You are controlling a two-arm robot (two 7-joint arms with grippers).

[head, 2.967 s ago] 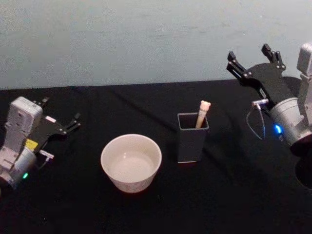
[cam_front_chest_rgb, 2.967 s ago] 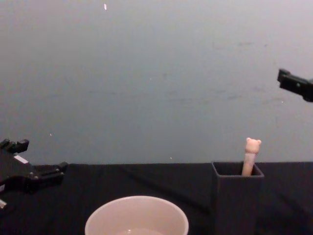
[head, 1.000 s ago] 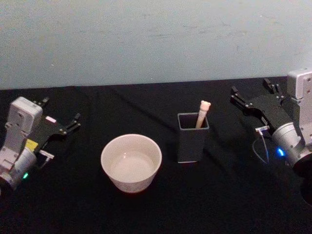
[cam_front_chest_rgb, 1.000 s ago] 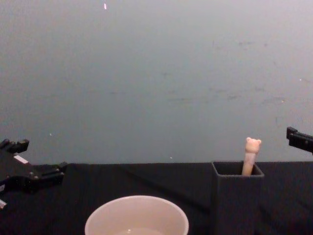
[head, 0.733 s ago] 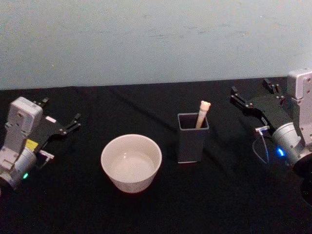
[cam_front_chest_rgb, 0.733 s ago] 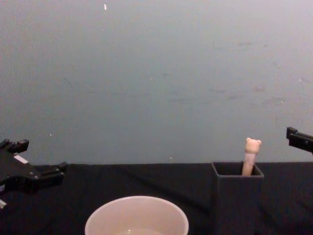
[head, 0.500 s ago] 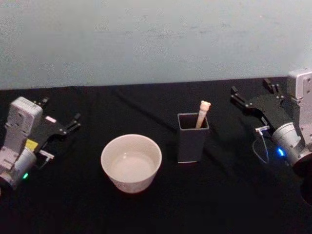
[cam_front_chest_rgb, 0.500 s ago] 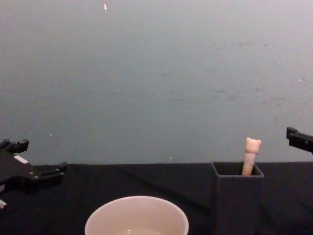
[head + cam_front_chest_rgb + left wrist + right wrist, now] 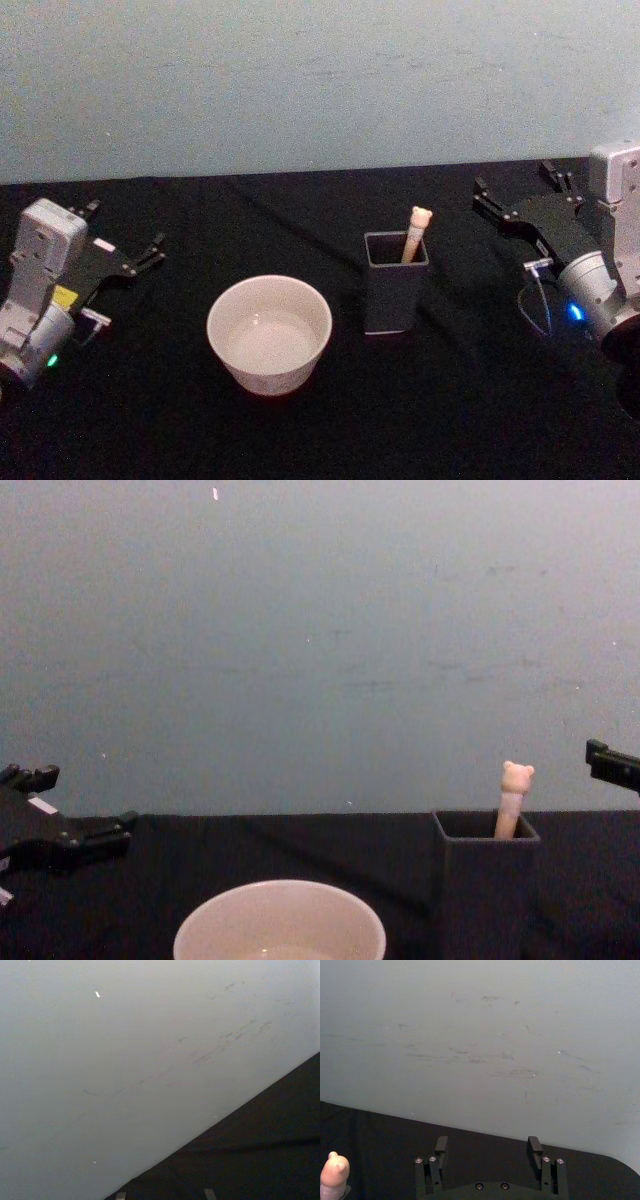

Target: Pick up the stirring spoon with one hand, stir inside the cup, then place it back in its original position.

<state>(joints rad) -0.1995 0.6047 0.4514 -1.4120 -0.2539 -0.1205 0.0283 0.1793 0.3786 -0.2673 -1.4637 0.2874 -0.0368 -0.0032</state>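
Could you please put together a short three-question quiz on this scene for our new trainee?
1. True or false: the spoon stands in the holder.
2. Which sits nearer the robot's left side, the cup or the holder?
3. Multiple choice: the right gripper is A) shut on the spoon, B) open, right of the holder, C) inside the cup.

Key: 1 true. 2 the cup. 3 B.
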